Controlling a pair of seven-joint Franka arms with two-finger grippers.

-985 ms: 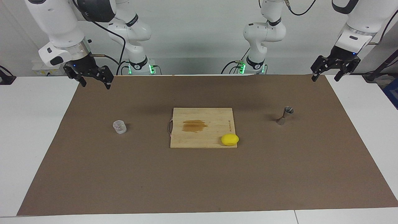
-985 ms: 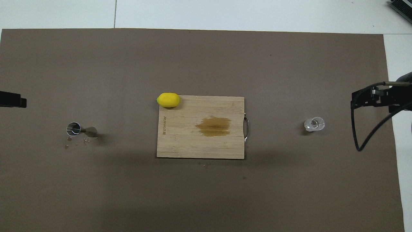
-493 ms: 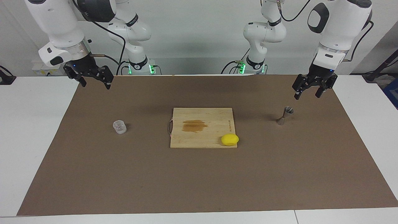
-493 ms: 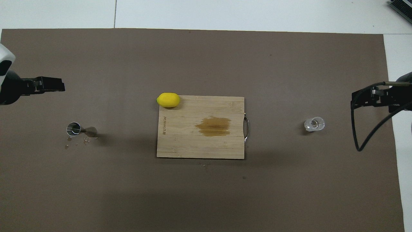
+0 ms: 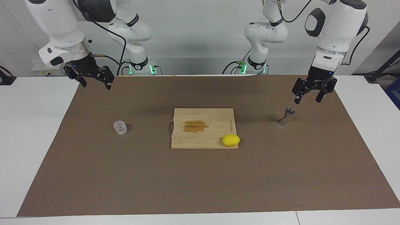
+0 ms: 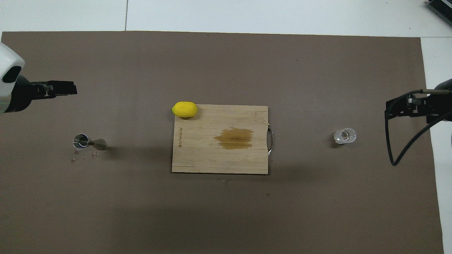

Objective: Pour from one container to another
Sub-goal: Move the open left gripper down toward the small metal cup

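Observation:
The clear glass cup (image 5: 120, 127) stands on the brown mat toward the right arm's end; it also shows in the overhead view (image 6: 345, 135). The steel jigger (image 5: 286, 116) stands upright on the mat toward the left arm's end, seen from above in the overhead view (image 6: 86, 141). My left gripper (image 5: 307, 100) is open and empty, high in the air over the mat, well above the jigger's rim and well apart from it; it also shows in the overhead view (image 6: 72, 88). My right gripper (image 5: 96, 86) is open and empty, waiting high over the mat's edge, well apart from the cup.
A wooden cutting board (image 5: 193, 140) with a brown stain lies mid-mat between cup and jigger. A yellow lemon (image 5: 231, 140) sits at its corner toward the left arm's end. A few small droplets (image 6: 79, 155) lie on the mat beside the jigger.
My left gripper has swung in from the mat's corner and come down toward the jigger. The right arm, cup, jigger, board and lemon have not moved.

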